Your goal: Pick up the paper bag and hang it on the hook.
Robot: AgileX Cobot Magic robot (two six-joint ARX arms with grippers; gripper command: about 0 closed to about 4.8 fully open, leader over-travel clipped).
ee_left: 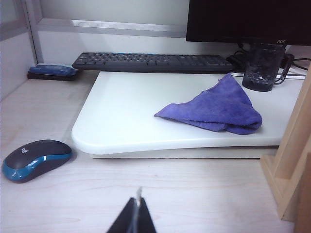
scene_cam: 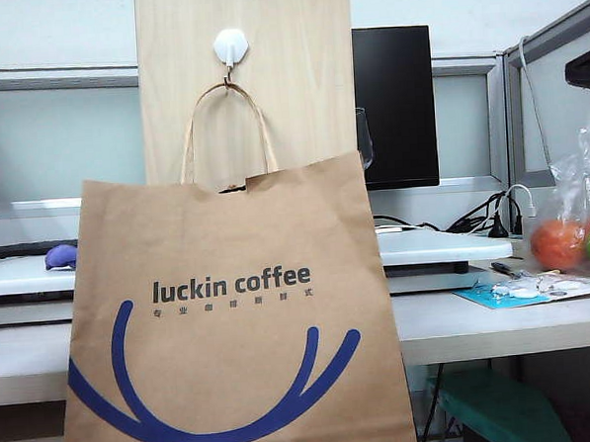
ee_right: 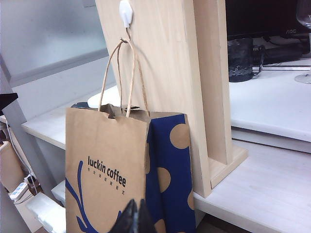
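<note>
Exterior view: paper bag [scene_cam: 231,313] reads "luckin coffee", hanging on hook [scene_cam: 230,48]; left tool [ee_left: 136,213] and right tool [ee_right: 133,218] both pressed together.

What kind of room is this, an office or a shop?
Most likely an office desk in a cubicle. A keyboard, a computer mouse and a dark monitor sit by grey partition panels. The paper bag hangs from a hook on a wooden board.
</note>
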